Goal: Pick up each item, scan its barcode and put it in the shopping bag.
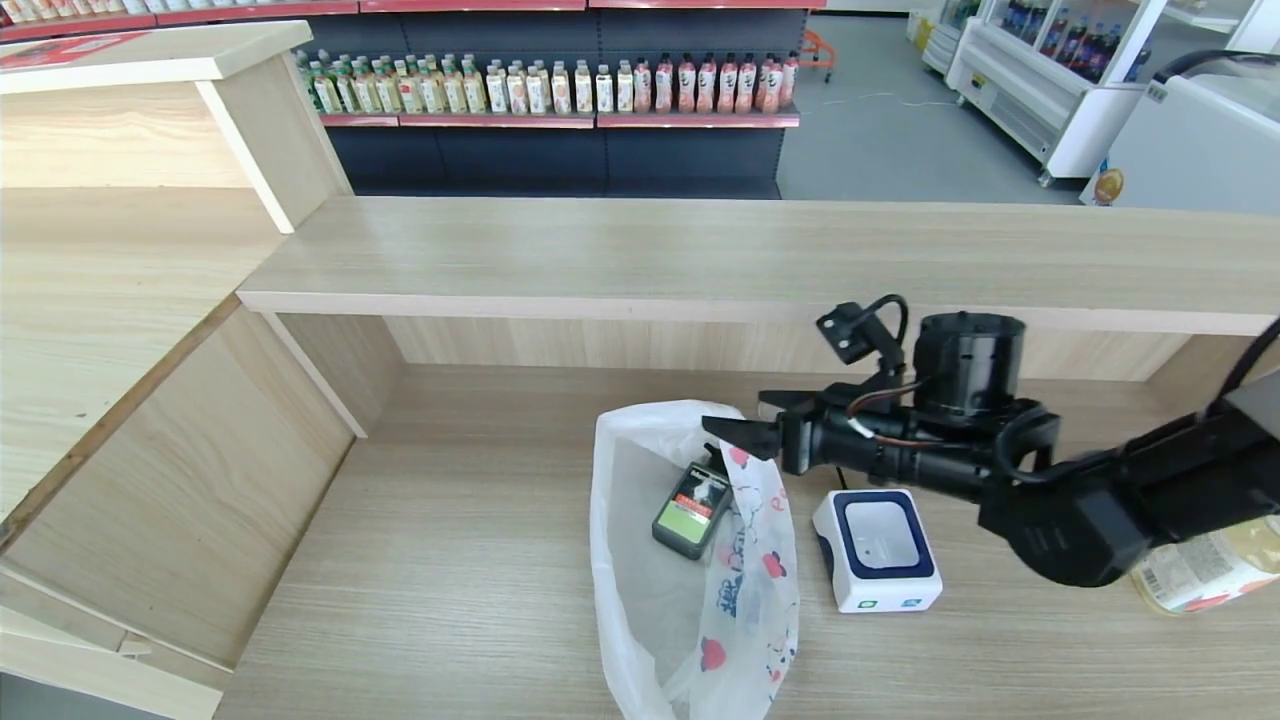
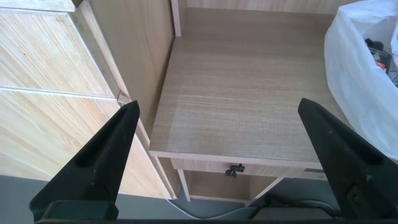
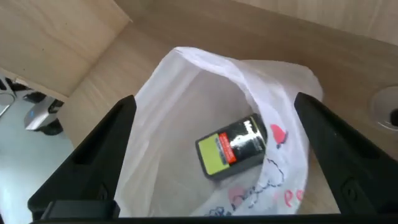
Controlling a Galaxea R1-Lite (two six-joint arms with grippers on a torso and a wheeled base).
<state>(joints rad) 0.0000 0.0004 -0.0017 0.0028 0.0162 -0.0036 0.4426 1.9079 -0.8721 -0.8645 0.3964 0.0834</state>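
Gaping filmy shopping bag (image 1: 640,600), boxy item (image 1: 692,510)

White shopping bag (image 1: 622,520), red hearts; black pump bottle, green label

no print can be read: the labels on the pump bottle and container (image 1: 1200,572) are too small.

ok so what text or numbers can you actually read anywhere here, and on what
Nothing here reads clearly.
Shopping bag: blue print among red shapes, unreadable.
Pump bottle inside it: green and red label, print blurred.
Scanner: two small icons, no legible words.
Bottle on the counter's right: barcode label, too small.
Shelf bottles: labels too small.
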